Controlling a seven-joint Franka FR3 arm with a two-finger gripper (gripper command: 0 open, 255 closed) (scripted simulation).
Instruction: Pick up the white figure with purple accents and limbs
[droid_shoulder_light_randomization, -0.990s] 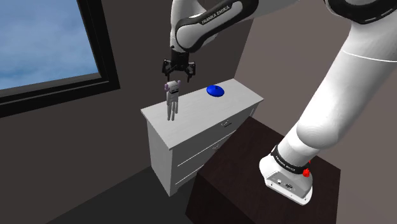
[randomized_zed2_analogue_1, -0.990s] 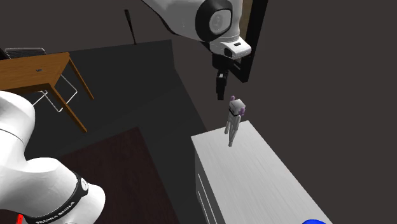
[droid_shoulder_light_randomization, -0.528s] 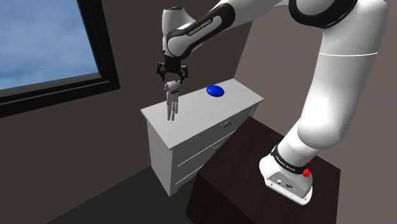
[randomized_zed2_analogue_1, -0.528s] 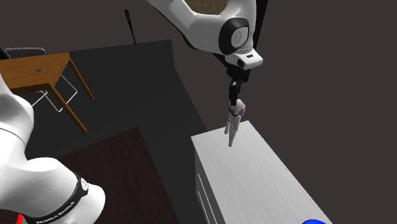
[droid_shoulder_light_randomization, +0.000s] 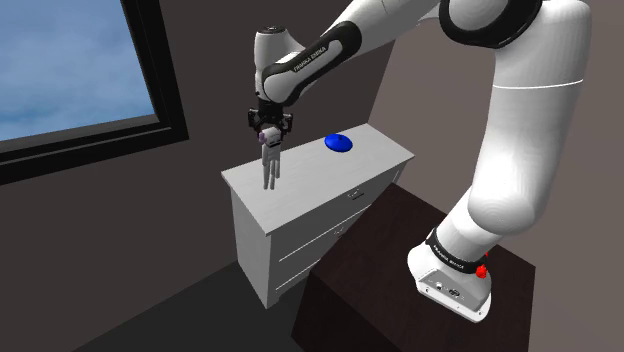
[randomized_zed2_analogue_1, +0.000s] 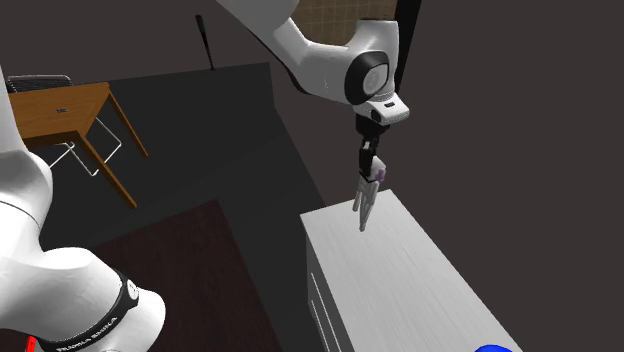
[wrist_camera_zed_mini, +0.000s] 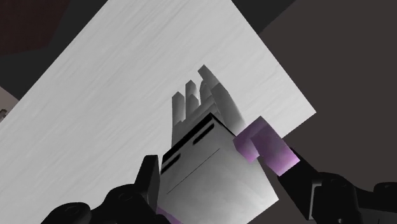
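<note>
A white figure (droid_shoulder_light_randomization: 269, 166) with a blocky head, purple side pieces and thin limbs stands upright near the back corner of a white dresser top (droid_shoulder_light_randomization: 330, 178). My gripper (droid_shoulder_light_randomization: 267, 128) points straight down over it, and its fingers are open on either side of the figure's head. In the second exterior view the gripper (randomized_zed2_analogue_1: 369, 168) hides the head, while the figure's legs (randomized_zed2_analogue_1: 363, 208) rest on the dresser (randomized_zed2_analogue_1: 420, 270). In the wrist view the black fingers (wrist_camera_zed_mini: 150, 181) stand open on both sides of the head (wrist_camera_zed_mini: 210, 167); the feet touch the dresser top (wrist_camera_zed_mini: 95, 108).
A blue rounded object (droid_shoulder_light_randomization: 338, 143) lies on the dresser toward the shoulder view's right, also seen at the blue object (randomized_zed2_analogue_1: 490, 348). A dark-framed window (droid_shoulder_light_randomization: 70, 70) is behind. My dark stand (droid_shoulder_light_randomization: 390, 280) adjoins the dresser. A wooden table (randomized_zed2_analogue_1: 60, 105) stands far off.
My gripper came down from above the figure onto its head, and the fingers stayed open. The figure has stayed where it stood.
</note>
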